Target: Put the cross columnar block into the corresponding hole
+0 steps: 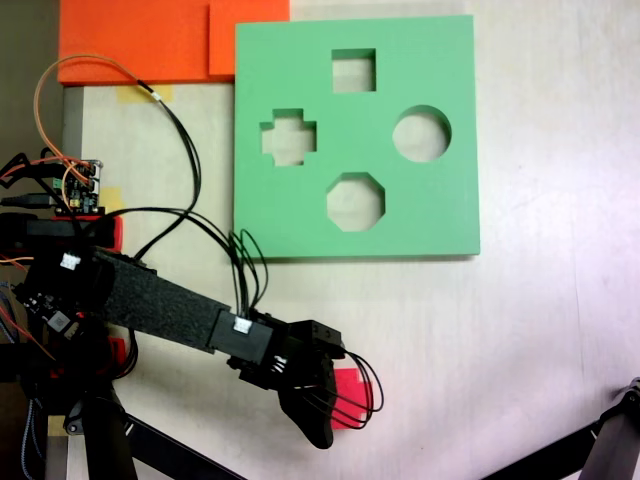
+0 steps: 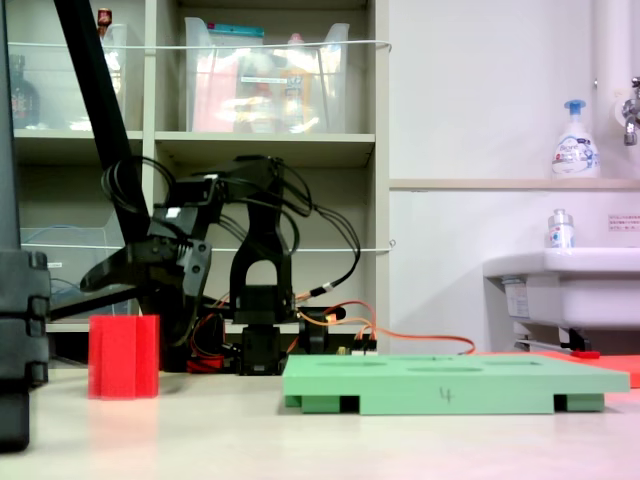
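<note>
**Inspector:** Below the green board (image 1: pixel 355 140), near the lower middle of the table (image 1: pixel 520 340) as the top-down fixed view shows it, the cross columnar block (image 1: pixel 349 386) stands upright. The side fixed view confirms this: the block (image 2: pixel 123 356) rests on its end, long axis vertical, well apart from the board (image 2: pixel 450 385).

**Clerk:** And the claw?

**Inspector:** The claw (image 1: pixel 322 420) sits just beside the block, covering its left part from above. In the side view one finger of the claw (image 2: pixel 95 282) reaches down beside the block, below its top, not touching it. The block therefore lies just in front of the claw; the coming move appears to be forward, toward the block.

**Clerk:** Jaws apart or together?

**Inspector:** Apart. The two dark tips are wide apart in the side fixed view. Nothing is clamped.

**Clerk:** Arm pose?

**Inspector:** Extended from its base at the left of the top-down view, reaching rightward and down, wrist pitched toward the table.

**Clerk:** The target?

**Inspector:** The corresponding hole (image 1: pixel 288 137), plus-shaped, on the board's left side, is empty.
</note>
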Action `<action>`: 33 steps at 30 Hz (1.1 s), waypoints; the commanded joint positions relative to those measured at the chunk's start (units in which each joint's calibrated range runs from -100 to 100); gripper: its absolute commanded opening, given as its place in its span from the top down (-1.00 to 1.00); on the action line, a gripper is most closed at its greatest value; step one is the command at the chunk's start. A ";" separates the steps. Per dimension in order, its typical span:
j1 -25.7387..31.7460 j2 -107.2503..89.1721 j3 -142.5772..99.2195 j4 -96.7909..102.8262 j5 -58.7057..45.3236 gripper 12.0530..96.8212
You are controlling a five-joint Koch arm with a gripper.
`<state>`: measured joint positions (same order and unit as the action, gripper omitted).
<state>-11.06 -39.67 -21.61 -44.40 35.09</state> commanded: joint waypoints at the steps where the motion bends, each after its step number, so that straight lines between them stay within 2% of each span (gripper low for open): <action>1: -0.10 0.15 4.16 3.42 -0.93 -0.61; 33: -1.22 11.46 7.45 4.48 -1.90 -0.61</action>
<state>-12.19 -28.18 -17.79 -43.81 33.53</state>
